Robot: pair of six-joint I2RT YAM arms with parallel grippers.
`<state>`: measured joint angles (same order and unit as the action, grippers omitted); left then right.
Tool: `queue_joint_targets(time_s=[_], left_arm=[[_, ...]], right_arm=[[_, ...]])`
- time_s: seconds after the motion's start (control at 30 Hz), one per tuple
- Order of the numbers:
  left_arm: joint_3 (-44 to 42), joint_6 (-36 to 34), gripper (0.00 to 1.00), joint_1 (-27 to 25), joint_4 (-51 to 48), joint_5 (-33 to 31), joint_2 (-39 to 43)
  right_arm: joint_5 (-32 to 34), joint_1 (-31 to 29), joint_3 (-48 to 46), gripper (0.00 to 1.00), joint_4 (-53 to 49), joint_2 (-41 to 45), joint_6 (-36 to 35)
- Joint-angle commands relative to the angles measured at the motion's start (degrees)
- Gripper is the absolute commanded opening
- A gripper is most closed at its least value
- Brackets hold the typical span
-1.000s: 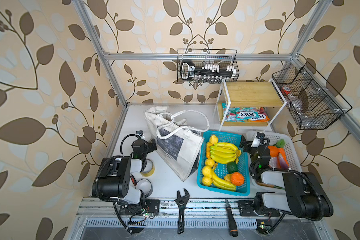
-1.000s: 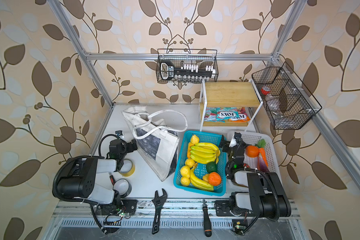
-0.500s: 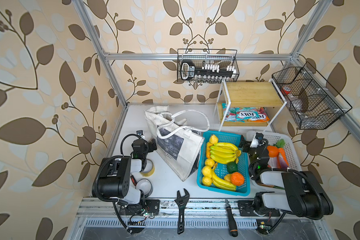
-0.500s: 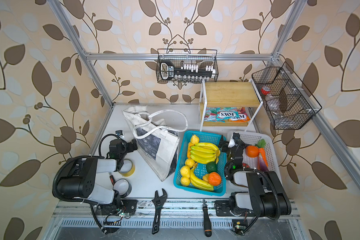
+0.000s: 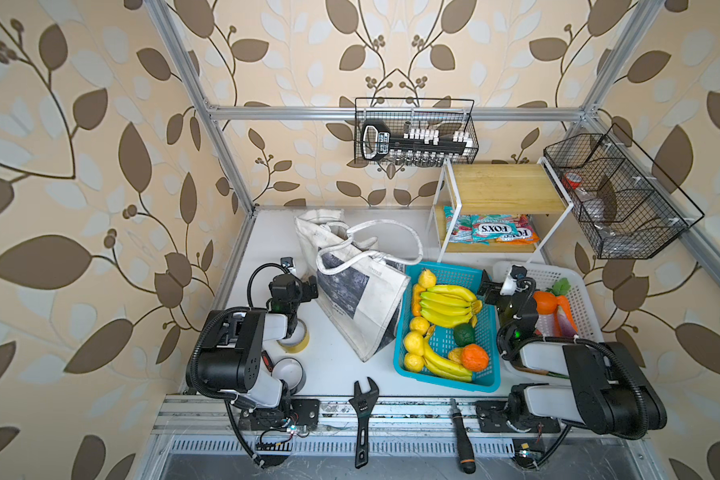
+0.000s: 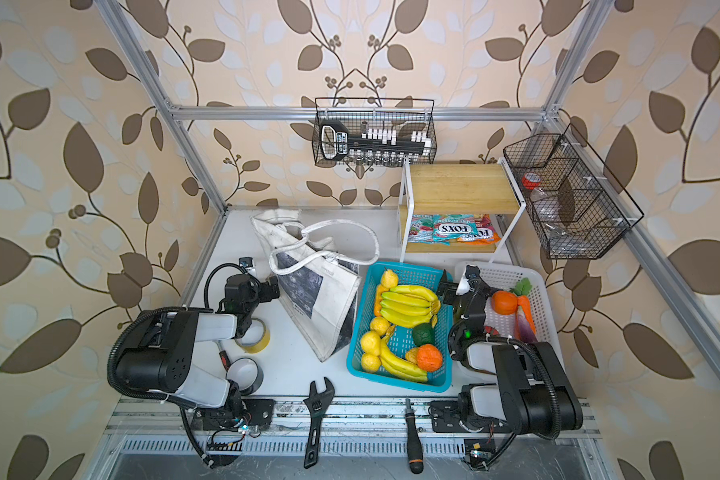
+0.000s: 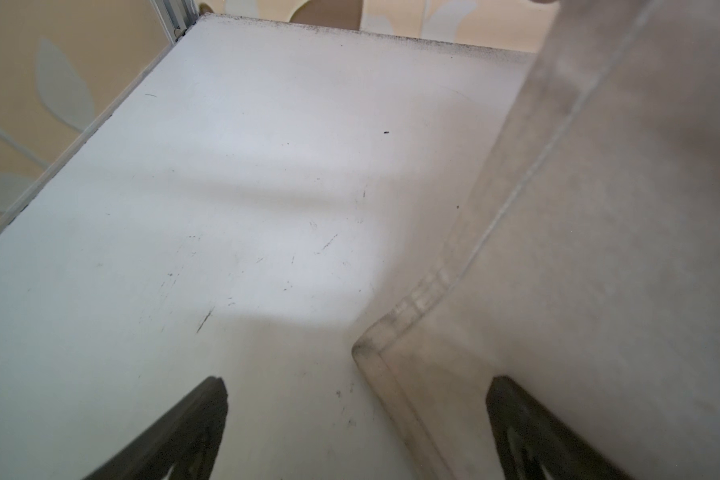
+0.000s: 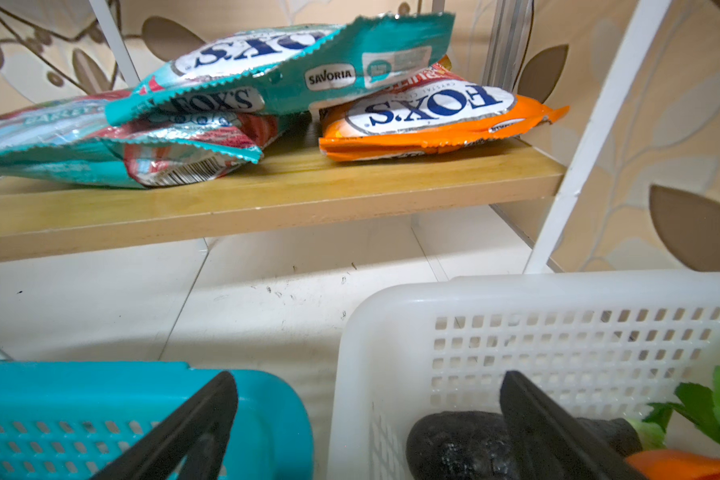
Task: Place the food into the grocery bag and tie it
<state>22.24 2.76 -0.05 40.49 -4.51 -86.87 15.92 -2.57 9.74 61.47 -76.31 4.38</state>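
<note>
Arms both sit folded low at the table's near edge, left arm [image 5: 233,345] and right arm [image 5: 591,365], wrists aimed at the far wall. We see the grocery bag [image 5: 360,291] slumped mid-table, just left of the blue basket [image 5: 445,380]. Left gripper [image 7: 358,382] is spread wide at the bag's bottom corner, gripping nothing; we can't tell if it touches. Right gripper [image 8: 368,378] is spread wide too, empty, over the gap between the blue basket and the white basket [image 8: 558,299]. Yellow citrus fruits [image 5: 414,343] lie in the blue basket.

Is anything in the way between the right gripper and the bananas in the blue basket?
Nothing visible. The right gripper hangs open over the gap between the blue basket and the white basket; the bananas lie uncovered right beside it.
</note>
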Motion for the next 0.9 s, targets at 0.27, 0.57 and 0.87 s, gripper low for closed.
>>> queue_joint_targets(time_s=[0.27, 0.57, 0.87], left_arm=[[0.06, -1.42, 0.99, -0.48, 1.35, 0.11, 1.18], [0.02, -1.45, 0.99, -0.54, 1.35, 0.01, 1.35], [0.04, -1.45, 0.99, -0.51, 1.47, 0.04, 1.27]], right_arm=[[-4.69, -1.59, -2.64, 1.00, -6.33, 10.59, -5.26], [-0.74, 0.19, -1.13, 1.00, 1.02, -1.25, -1.76], [0.95, -1.03, -0.75, 1.00, -0.65, -0.71, -2.37]])
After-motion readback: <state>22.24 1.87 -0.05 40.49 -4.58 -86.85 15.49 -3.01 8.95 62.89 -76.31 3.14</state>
